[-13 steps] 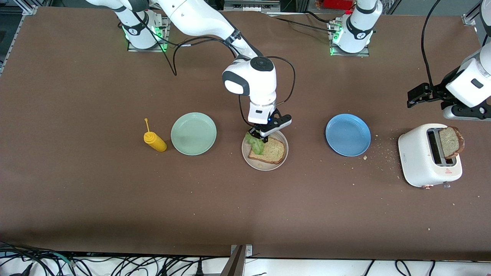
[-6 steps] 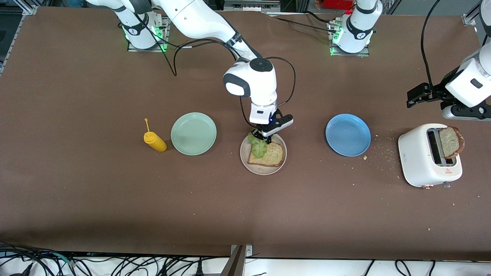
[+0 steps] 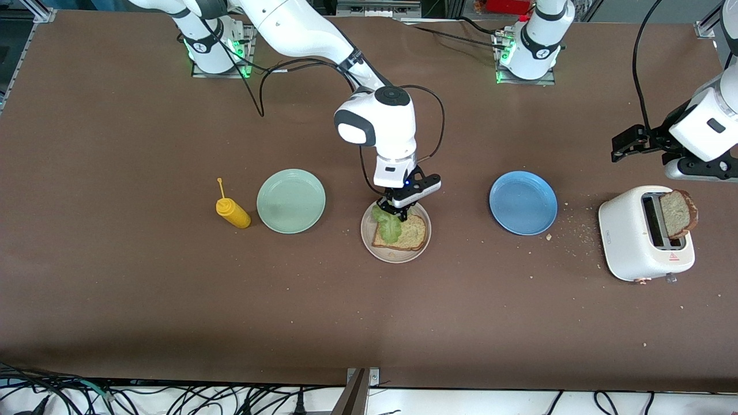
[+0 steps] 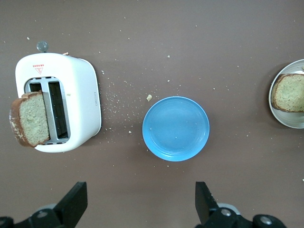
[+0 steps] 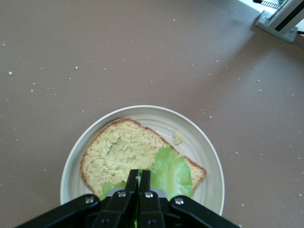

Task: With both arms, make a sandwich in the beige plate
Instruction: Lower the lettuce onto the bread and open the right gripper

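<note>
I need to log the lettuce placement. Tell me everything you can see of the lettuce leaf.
The lettuce leaf is pale green, ruffled and thin. It lies draped over the edge of the bread slice that faces the right arm's end of the table, partly overhanging onto the beige plate. The right hand, shut, pinches the leaf's upper edge directly above the plate. The rest of the slice is uncovered.
</note>
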{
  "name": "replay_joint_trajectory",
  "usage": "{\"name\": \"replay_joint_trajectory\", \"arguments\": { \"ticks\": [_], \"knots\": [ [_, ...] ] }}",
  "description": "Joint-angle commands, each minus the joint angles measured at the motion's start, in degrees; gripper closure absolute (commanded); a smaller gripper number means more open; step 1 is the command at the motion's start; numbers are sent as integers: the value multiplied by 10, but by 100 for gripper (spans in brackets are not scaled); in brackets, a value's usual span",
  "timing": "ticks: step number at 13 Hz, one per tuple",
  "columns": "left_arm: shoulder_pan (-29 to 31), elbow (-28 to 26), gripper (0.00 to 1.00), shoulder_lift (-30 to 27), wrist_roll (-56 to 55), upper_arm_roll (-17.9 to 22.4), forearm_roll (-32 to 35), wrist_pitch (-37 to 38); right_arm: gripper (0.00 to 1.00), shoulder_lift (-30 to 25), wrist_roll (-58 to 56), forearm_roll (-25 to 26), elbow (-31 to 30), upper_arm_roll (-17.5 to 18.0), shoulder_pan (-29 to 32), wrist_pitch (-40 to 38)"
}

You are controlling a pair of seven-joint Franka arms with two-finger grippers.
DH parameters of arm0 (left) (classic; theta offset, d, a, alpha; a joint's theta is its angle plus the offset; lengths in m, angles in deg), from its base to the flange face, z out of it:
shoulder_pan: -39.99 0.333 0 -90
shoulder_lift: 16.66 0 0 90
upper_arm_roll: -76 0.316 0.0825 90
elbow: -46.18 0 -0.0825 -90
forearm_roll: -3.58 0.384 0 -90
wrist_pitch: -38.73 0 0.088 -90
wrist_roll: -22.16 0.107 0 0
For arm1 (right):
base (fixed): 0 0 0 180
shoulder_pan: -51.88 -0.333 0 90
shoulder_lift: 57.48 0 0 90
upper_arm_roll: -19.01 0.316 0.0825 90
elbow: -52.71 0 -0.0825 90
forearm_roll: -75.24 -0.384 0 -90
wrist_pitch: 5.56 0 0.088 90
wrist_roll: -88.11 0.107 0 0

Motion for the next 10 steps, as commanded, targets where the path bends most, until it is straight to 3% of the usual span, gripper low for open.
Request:
{"name": "replay_joint_trajectory", "arguments": {
  "ticks": [1,10],
  "knots": [
    [4,0,0,-1,5,-2,-13,-3,100,11,-17,10,19,-21,-13,-2],
    [4,0,0,0,5,-2,-13,-4,100,27,-4,27,21,-23,-25,14]
  ]
}}
